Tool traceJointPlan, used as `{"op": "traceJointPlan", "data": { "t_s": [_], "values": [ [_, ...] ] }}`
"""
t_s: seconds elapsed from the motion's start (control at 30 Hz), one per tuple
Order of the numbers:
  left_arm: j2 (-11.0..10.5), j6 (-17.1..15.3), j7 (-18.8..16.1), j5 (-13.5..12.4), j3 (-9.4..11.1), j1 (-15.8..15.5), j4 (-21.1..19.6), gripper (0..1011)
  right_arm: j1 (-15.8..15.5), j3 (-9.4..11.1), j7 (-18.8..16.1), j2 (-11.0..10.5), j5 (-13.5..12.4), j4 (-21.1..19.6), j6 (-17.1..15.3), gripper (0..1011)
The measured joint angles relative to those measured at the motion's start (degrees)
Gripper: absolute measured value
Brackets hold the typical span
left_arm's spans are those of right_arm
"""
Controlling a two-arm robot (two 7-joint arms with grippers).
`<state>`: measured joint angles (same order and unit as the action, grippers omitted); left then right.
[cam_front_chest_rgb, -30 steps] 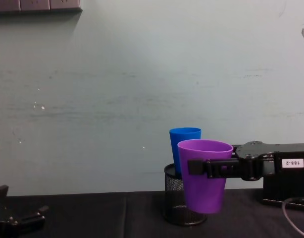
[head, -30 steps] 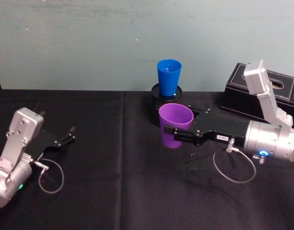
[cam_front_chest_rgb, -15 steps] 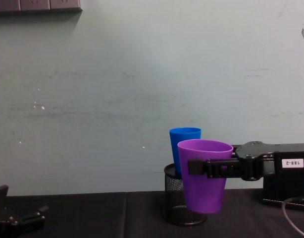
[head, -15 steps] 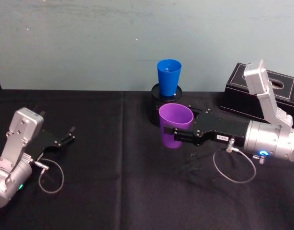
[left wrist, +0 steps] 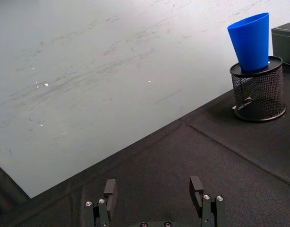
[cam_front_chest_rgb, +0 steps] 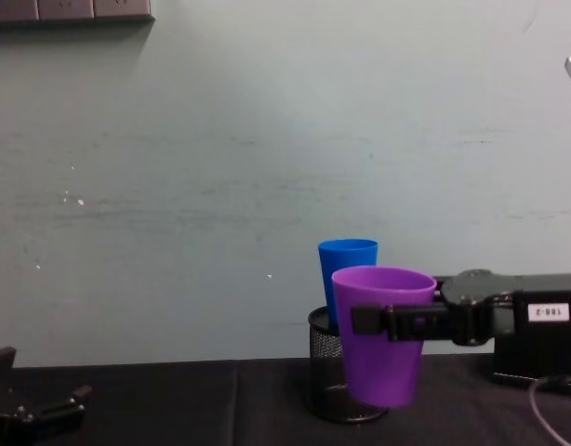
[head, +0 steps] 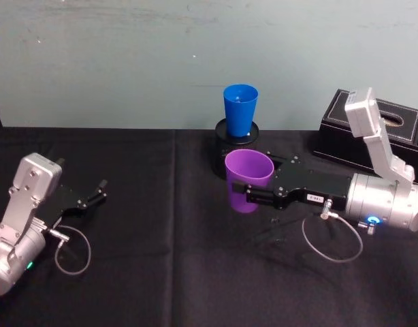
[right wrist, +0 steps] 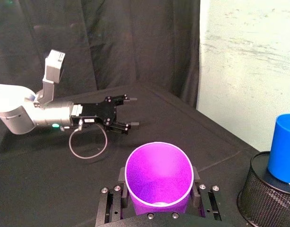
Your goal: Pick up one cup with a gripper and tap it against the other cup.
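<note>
Head view: purple cup (head: 248, 180) in right claw (head: 258, 194).

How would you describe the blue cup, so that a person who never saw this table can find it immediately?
Start at the black cloth-covered table and look to its back edge by the pale wall. There a black mesh pen holder stands, and the blue cup sits upright on top of it. Unlike the purple cup in the right gripper, nothing grips it.
</note>
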<state>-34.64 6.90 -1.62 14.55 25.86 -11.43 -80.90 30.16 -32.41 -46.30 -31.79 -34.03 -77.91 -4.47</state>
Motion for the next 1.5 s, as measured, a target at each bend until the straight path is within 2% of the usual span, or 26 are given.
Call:
{"op": "traceJointPlan", "data": {
  "t_s": [0.27,0.6,1.1,1.5],
  "values": [
    [0.0,0.0,0.0,0.0,0.0,0.0,0.0,1011,-0.24,-1.41,0.08,-0.1,0.58,1.44,2.62,732],
    [0.0,0.0,0.0,0.0,0.0,0.0,0.0,1012,-1.82,-2.0,-0.38,0.19,2.22,3.85,8.23,732],
    [0.0,0.0,0.0,0.0,0.0,0.0,0.0,1011,-2.53,-1.95,-2.28,3.76,4.91,12.82,16.09,732],
    [0.0,0.0,0.0,0.0,0.0,0.0,0.0,1011,-1.89,-1.16,-2.56,6.75,6.42,18.91,17.92,732]
  ]
}}
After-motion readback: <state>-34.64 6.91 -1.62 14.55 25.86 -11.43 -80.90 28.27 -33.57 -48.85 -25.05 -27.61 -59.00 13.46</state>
